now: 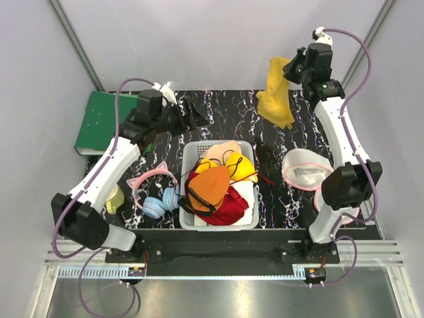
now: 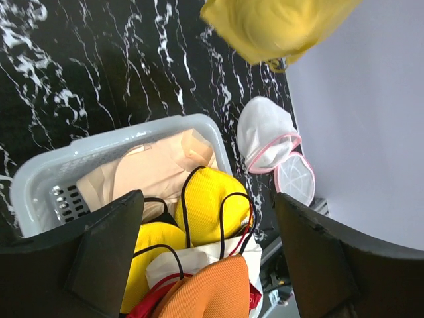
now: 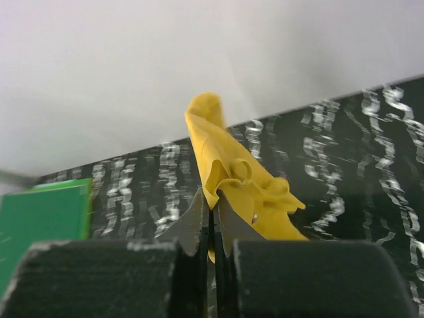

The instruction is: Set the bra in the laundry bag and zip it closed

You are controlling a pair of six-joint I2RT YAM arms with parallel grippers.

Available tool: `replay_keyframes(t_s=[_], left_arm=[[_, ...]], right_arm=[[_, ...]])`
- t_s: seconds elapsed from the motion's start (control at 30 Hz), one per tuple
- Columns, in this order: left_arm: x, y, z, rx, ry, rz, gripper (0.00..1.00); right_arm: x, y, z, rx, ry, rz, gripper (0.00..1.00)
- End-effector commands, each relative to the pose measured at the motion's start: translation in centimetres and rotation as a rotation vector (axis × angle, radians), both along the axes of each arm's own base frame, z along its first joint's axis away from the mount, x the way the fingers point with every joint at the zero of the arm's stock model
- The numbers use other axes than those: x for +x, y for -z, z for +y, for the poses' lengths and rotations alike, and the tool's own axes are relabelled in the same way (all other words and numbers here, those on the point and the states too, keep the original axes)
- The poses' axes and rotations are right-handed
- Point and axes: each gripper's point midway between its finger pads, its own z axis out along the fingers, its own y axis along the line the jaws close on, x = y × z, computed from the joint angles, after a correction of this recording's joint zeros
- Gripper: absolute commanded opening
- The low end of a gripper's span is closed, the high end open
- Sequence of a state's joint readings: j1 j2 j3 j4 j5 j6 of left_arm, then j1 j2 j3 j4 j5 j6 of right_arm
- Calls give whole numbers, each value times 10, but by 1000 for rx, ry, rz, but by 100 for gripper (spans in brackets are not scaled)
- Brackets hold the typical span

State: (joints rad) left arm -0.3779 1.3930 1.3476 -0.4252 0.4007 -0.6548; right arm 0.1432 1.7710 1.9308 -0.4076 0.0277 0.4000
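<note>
- The black marbled surface [image 1: 265,112] carries everything. I judge that I am in the carrying step: the bra is picked up and is in the air, but it is not yet in the bag.
- The grey-white plastic basket [image 1: 187,156] stands in the middle with other garments in it, among them an orange bra and a yellow one with black straps. None of these is my target.
- The bra [image 1: 277,99] is plain bright yellow. It hangs down in a long crumpled fold above the far right part of the surface, well apart from the basket. In the right wrist view a small strap ring shows near the pinched edge.
- The laundry bag [image 1: 306,169] lies on the right side of the surface, near the right arm. It is white mesh with a pink zipper rim, and its mouth looks unzipped, with the flap lying beside it.
- The right end effector [image 3: 212,212] is closed tight on the top edge of the bra.
- The left end effector [image 1: 197,114] is wide open and holds nothing. It hovers behind the basket.
- Next I think I must bring the bra nearer and lower it over the bag mouth; the left arm may need to hold the rim open.
</note>
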Motion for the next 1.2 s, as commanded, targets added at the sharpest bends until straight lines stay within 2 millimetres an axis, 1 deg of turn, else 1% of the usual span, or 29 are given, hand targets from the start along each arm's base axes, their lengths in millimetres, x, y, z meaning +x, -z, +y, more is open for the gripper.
replay_keyframes(t_s=[0.0,0.03,0.07,0.1,0.13,0.17,0.2,0.23,0.3,0.33,0.4,0.43,0.5,0.53,0.57,0.63,0.7,0.73,0.8,0.87,0.9,0.93,0.97,1.0,1.03,1.07,1.1,1.13,1.17], left_arm=[[-7,-8,-8,-66,51,-13,83],[-11,-7,-6,-59,52,-21,83],[-13,-2,-4,-53,51,-14,83],[-17,7,-2,-43,49,4,83],[-20,7,-1,-41,51,7,83],[-23,12,0,-35,49,25,83],[-26,17,1,-34,51,43,83],[-27,19,1,-36,45,54,83],[-30,23,3,-33,40,64,83],[-30,24,4,-29,34,65,82],[-29,27,4,-21,30,73,82],[-29,28,4,-19,31,76,82],[-27,28,3,-18,32,82,82],[-27,28,3,-20,34,85,82],[-27,27,2,-21,35,84,82],[-25,29,1,-19,37,89,82],[-25,28,1,-18,40,86,82],[-24,29,1,-16,38,86,82],[-24,31,1,-14,39,92,82],[-25,32,1,-15,45,95,82],[-26,34,1,-13,45,100,82],[-27,36,1,-9,46,102,82],[-28,38,2,-8,47,109,82],[-28,41,1,-5,49,115,82],[-29,43,1,-4,53,121,82],[-30,46,1,-3,56,128,82],[-30,46,1,-2,57,127,82],[-30,47,1,-2,55,130,82],[-29,47,1,-2,54,131,82]], right_arm=[[33,22,-45,-85,125,-62,0],[35,40,-52,-104,145,-43,0],[37,46,-56,-124,153,-47,0],[43,48,-61,-152,162,-70,0],[44,62,-64,-170,171,-53,0],[46,69,-65,-180,172,-50,0],[50,77,-65,-171,178,-48,0],[50,93,-61,-159,161,-24,0],[53,105,-56,-97,165,-25,0],[50,122,-57,-73,181,4,0],[49,135,-54,0,200,25,0],[46,147,-52,18,196,49,0],[42,151,-48,72,199,63,0],[38,160,-46,85,192,82,0],[35,162,-44,91,185,94,0],[28,170,-45,115,201,135,0],[18,177,-44,143,210,181,0],[11,187,-42,154,208,210,0],[4,194,-42,199,215,237,0],[-2,216,-44,215,226,291,0],[-3,227,-55,230,249,320,0],[-2,233,-56,263,230,350,1],[-7,260,-51,293,225,444,4],[-10,271,-69,320,247,493,11],[-7,266,-76,359,217,515,20],[-15,273,-79,343,195,563,42],[-19,271,-81,333,181,576,48],[-19,264,-85,316,172,574,52],[-31,264,-87,268,152,619,59]])
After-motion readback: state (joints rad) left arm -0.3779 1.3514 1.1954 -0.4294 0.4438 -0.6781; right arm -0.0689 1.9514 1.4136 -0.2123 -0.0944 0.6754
